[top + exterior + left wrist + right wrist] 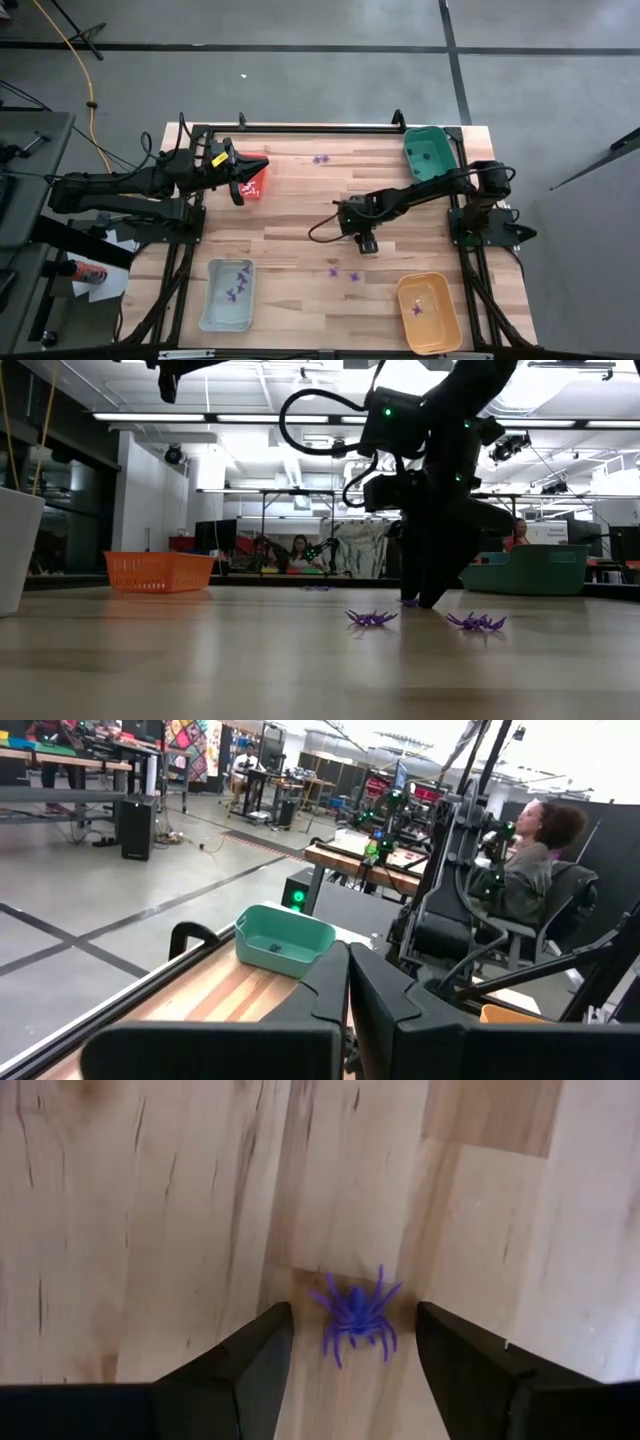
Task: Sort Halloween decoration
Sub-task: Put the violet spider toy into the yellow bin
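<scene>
Purple spider (355, 1316) flat on wood, 2 more (343, 273) nearby, others in pale blue tray (212, 297)

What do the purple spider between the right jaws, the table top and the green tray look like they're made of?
Spider: probably soft moulded plastic, matte, judging by its thin, bent legs and even purple colour.
Table top: wood, butcher-block style; pale glued strips with grain lines, and a slight sheen in the low view.
Green tray: likely moulded plastic, smooth, with rounded corners and one even teal colour.

Dark jointed arms (410, 196); looping black cables; green lights.
</scene>
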Controlling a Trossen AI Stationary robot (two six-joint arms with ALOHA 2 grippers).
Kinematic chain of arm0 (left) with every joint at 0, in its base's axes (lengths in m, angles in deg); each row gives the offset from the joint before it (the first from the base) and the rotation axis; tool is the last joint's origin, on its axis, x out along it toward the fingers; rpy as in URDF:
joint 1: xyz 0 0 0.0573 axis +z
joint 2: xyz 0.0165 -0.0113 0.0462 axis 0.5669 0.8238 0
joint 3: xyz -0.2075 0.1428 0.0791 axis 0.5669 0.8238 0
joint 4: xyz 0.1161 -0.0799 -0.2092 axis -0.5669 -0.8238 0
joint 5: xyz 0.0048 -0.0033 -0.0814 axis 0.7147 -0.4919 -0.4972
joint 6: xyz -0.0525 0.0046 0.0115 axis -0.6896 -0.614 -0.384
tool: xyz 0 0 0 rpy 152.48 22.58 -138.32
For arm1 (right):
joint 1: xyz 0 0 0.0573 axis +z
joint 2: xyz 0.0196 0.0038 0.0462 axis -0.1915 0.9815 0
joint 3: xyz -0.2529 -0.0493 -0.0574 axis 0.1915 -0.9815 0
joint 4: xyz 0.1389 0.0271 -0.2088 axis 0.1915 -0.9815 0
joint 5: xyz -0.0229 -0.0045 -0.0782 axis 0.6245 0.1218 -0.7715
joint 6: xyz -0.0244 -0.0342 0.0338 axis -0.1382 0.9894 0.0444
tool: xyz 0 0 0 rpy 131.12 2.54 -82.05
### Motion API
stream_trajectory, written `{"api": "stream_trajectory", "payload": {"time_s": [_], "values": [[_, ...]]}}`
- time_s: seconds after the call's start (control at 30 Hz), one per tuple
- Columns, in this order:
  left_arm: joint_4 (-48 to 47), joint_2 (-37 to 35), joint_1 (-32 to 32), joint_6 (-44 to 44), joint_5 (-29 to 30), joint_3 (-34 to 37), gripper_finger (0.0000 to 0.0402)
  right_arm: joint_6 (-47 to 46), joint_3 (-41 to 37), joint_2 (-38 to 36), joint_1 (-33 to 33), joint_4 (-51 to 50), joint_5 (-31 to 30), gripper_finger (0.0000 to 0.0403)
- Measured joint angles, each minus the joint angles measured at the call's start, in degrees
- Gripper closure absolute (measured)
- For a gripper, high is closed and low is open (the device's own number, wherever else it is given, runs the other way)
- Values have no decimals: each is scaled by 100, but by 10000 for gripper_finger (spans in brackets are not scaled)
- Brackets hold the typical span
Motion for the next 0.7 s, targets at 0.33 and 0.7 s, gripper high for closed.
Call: {"api": "stream_trajectory", "payload": {"time_s": [0.33,0.7], "values": [[-105,1,-2,-2,0,2,399,0,-5,74,32,-3,-191,281],[-107,0,0,0,0,2,399,-500,-36,-75,58,-20,-405,395]]}}
